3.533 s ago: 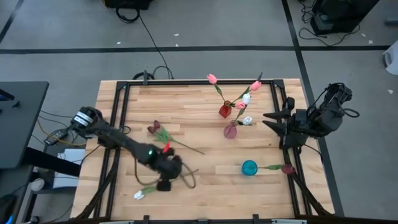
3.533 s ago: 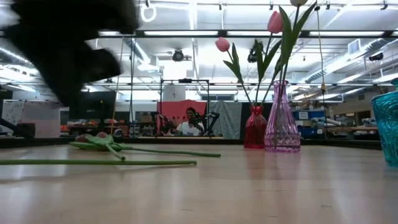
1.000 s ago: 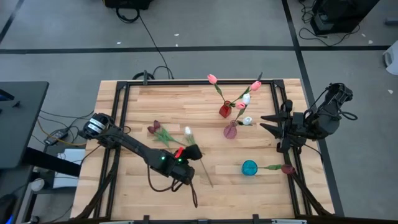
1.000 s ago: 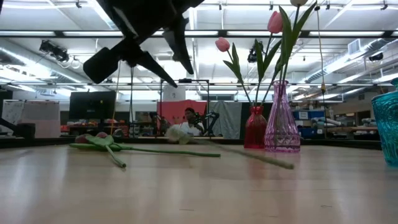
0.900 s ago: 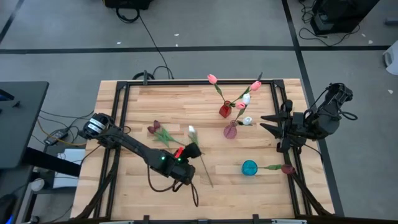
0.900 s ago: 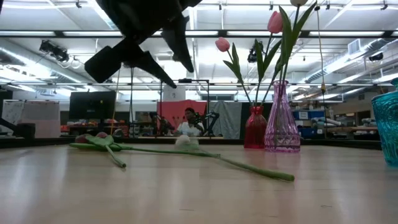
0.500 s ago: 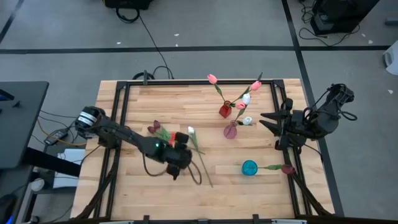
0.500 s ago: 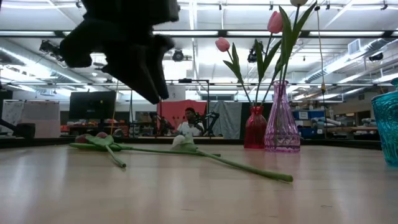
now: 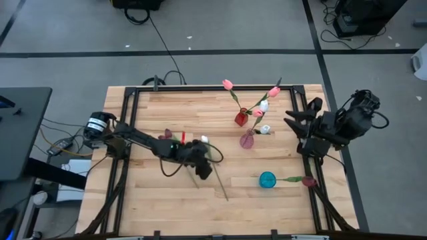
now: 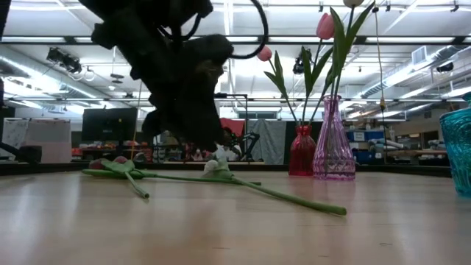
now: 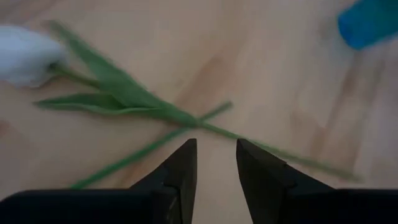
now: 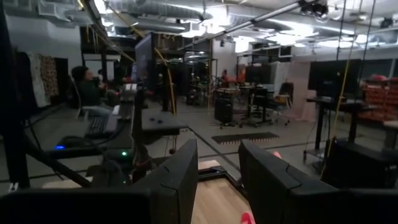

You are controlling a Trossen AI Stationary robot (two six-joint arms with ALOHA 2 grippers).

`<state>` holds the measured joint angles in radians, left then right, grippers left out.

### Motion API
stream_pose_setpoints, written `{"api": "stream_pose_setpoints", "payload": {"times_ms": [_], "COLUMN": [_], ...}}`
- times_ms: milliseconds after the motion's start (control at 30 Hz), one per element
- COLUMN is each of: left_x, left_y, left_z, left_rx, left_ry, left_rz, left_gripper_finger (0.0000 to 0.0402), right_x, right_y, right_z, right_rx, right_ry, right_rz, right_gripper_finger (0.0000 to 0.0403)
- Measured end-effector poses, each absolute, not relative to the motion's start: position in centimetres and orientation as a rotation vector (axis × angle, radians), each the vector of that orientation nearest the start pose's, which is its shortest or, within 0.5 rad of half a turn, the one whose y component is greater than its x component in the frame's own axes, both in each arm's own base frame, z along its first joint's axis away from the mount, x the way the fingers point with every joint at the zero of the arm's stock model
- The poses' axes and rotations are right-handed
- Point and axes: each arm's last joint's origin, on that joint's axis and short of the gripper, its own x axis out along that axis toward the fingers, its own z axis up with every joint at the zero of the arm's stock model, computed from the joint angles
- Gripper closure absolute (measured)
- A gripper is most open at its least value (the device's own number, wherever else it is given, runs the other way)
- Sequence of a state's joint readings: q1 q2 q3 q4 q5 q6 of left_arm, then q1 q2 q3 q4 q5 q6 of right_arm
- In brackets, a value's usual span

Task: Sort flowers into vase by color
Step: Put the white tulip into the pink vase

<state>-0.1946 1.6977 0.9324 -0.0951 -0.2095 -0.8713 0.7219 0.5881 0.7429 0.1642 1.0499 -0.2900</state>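
A white tulip [image 9: 204,140] lies flat on the table, and its long green stem [image 11: 205,127] runs toward the near edge. A maroon tulip [image 9: 167,135] lies to its left, with its stem crossing under the white one's. My left gripper [image 11: 214,146] hangs open and tilted down just above the white tulip's stem [image 9: 215,175], touching nothing. It is also visible in the high view [image 9: 204,171] and the low view [image 10: 219,141]. My right gripper [image 9: 293,120] waits open and raised at the table's right edge. The red vase [image 9: 241,119] and the pink vase [image 9: 247,140] hold pink and white tulips.
A teal vase [image 9: 267,179] stands near the front right, and a maroon tulip [image 9: 308,181] leans out of it to the right. The red and pink vases stand close together at the far middle. The black frame rails [image 9: 131,120] run along the table's sides.
The white tulip has dropped and settled flat on the table. My left gripper has rolled its wrist around, swung toward the far edge and sunk over the tulip's stem. My right gripper has risen slightly.
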Motion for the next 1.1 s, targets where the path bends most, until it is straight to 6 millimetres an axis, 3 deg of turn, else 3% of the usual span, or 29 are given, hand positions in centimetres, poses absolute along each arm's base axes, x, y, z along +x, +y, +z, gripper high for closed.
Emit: {"api": "stream_pose_setpoints", "payload": {"times_ms": [200, 467, 633, 833, 1100], "left_x": [33.4, 34.4, 35.9, 38.0, 41.0], "left_y": [-4.4, -5.0, -5.8, -7.3, -9.0], "left_z": [16.6, 14.5, 16.3, 18.3, 17.2], "left_rx": [-0.813, -1.012, -0.993, -0.902, -0.865], "left_ry": [0.704, 0.718, 0.651, 0.719, 0.888], "left_rz": [0.476, 0.531, 0.59, 0.744, 0.861], "left_gripper_finger": [0.0285, 0.0275, 0.0275, 0.0275, 0.0275], "right_x": [10.0, 9.7, 9.4, 8.8, 7.6], "right_y": [5.6, 6.0, 6.3, 6.5, 6.4], "right_z": [37.2, 37.2, 37.1, 37.1, 37.2], "right_rx": [-0.079, -0.217, -0.287, -0.344, -0.385], "right_ry": [-0.146, -0.112, -0.082, -0.03, 0.026], "right_rz": [-0.331, -0.328, -0.341, -0.395, -0.426], "right_gripper_finger": [0.0274, 0.0274, 0.0274, 0.0274, 0.0274]}}
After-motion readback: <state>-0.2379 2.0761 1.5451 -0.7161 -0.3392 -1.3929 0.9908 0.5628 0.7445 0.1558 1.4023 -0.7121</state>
